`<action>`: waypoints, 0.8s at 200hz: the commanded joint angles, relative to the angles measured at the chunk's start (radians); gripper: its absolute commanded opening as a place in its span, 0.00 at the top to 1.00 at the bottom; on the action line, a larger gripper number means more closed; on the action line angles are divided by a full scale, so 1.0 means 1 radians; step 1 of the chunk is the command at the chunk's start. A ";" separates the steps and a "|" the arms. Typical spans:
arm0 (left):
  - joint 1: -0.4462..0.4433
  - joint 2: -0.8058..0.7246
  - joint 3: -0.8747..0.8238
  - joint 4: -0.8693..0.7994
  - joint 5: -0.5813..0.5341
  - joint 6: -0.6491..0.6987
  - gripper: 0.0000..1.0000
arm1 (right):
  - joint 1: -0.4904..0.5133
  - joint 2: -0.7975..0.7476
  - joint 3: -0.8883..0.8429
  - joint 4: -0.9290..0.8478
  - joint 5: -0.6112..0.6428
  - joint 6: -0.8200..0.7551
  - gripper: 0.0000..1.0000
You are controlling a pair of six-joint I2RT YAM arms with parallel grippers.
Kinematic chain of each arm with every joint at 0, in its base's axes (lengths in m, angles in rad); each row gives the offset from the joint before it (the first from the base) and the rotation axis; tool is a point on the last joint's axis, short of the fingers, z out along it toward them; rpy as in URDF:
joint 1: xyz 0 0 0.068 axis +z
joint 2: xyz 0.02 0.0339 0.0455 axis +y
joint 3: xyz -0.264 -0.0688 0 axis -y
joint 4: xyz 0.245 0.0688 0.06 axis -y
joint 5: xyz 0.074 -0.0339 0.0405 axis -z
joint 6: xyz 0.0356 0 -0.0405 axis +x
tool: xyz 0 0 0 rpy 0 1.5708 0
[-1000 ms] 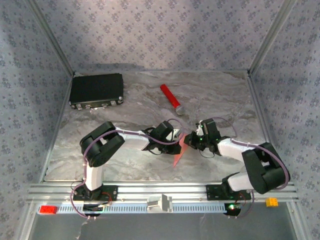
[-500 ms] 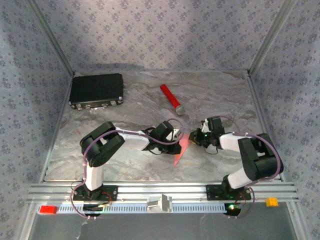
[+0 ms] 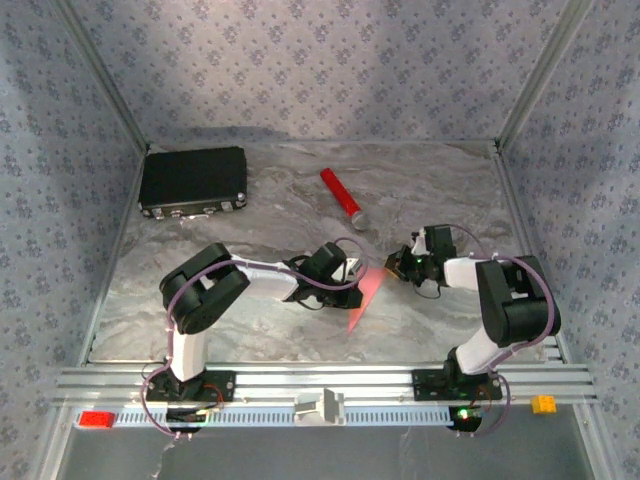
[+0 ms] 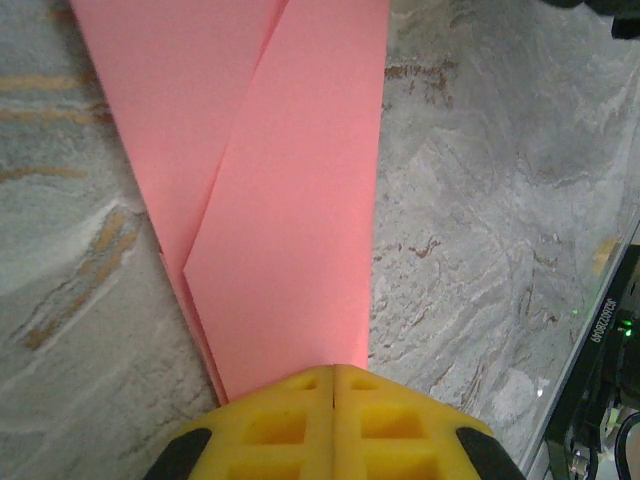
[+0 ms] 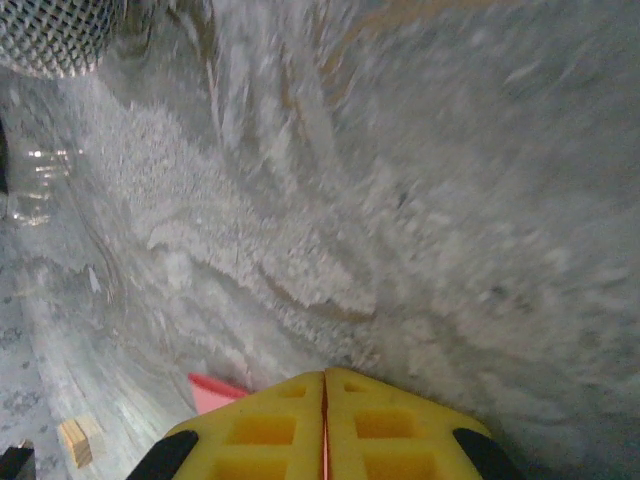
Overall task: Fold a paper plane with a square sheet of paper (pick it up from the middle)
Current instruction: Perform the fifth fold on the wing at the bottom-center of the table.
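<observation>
The pink-red sheet of paper is folded into a long narrow strip with overlapping layers and lies near the middle of the table. In the left wrist view the paper runs away from my left gripper, whose yellow jaws are shut on its near end. From above, the left gripper sits at the strip's left side. My right gripper is at the strip's far right corner. In its wrist view the right gripper is shut, with a thin pink edge between the jaws and a paper corner beside them.
A red cylinder with a grey mesh tip lies behind the grippers, and its mesh head is close to the right wrist. A black case sits at the back left. A small tan block lies on the marble table.
The right arm has moved its elbow slightly left and farther away and its gripper has shifted slightly right and farther away. The paper's right side now shows broader and lighter. The left arm has stayed put.
</observation>
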 commanded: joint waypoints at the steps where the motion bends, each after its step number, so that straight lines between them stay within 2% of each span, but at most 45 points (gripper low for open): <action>1: -0.003 0.042 -0.041 -0.105 -0.013 -0.005 1.00 | -0.030 -0.007 0.020 0.005 0.026 -0.028 0.90; 29: -0.005 0.038 -0.045 -0.100 -0.017 -0.009 1.00 | -0.037 -0.067 0.022 -0.002 -0.005 -0.026 0.90; 54: -0.004 0.033 -0.042 -0.100 -0.021 -0.008 1.00 | -0.001 -0.157 0.005 -0.038 0.008 -0.022 0.89; 77: -0.005 0.030 -0.047 -0.096 -0.024 -0.009 1.00 | 0.076 -0.197 -0.029 -0.034 0.021 0.005 0.89; 117: -0.006 0.027 -0.048 -0.095 -0.029 -0.008 1.00 | 0.203 -0.168 -0.087 0.019 0.060 0.053 0.91; 141: -0.006 0.026 -0.046 -0.095 -0.027 -0.008 1.00 | 0.195 -0.126 -0.120 0.038 0.088 0.051 0.92; 160: -0.006 0.027 -0.047 -0.095 -0.027 -0.009 1.00 | 0.141 -0.084 -0.125 0.067 0.067 0.038 0.92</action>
